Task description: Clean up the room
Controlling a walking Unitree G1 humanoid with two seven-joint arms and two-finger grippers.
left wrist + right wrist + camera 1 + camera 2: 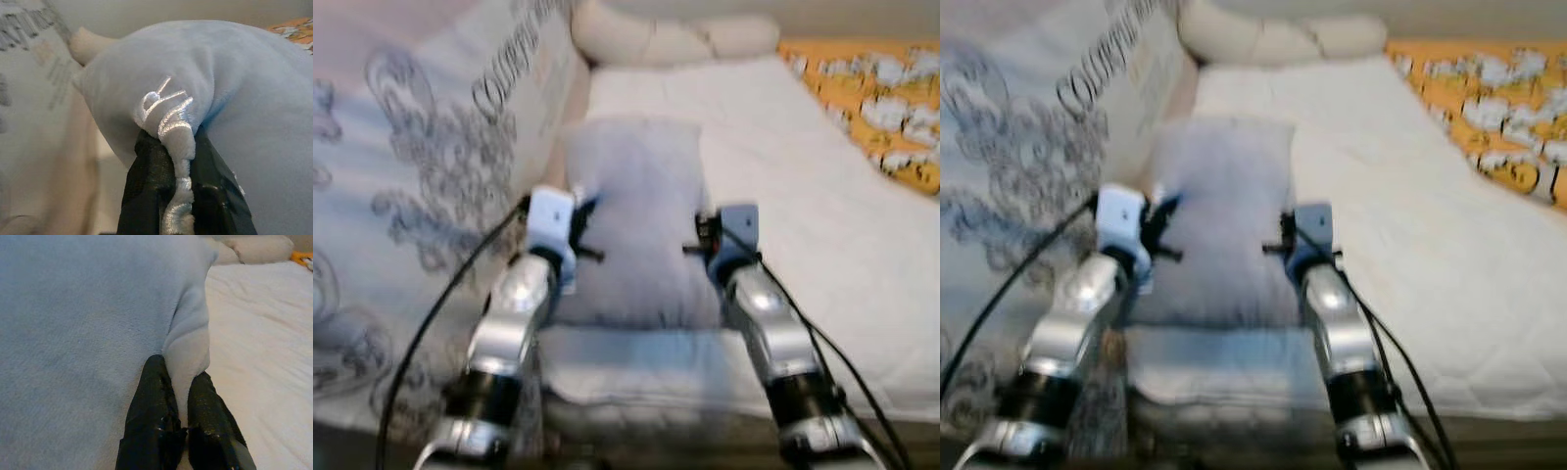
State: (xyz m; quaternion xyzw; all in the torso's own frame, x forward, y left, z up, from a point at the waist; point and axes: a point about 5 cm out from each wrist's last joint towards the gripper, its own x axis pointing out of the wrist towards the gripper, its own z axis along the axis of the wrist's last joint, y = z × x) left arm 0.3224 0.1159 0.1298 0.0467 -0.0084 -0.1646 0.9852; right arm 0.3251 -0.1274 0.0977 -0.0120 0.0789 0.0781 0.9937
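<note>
Both eye views look forward and down along the bed (783,196); each wrist view sits close behind its fingers (151,191), sharing the grey pillow (641,215).

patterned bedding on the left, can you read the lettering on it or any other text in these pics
Dark script lettering on the patterned bedding: blurred, but looks like "COLORFUL" in the right eye view.
Grey lettering on the same bedding in the left wrist view: cut off and blurred, unreadable.
Blue pillow, pinched by the left gripper and right gripper: white embroidered lettering, partly hidden and unreadable.
</note>
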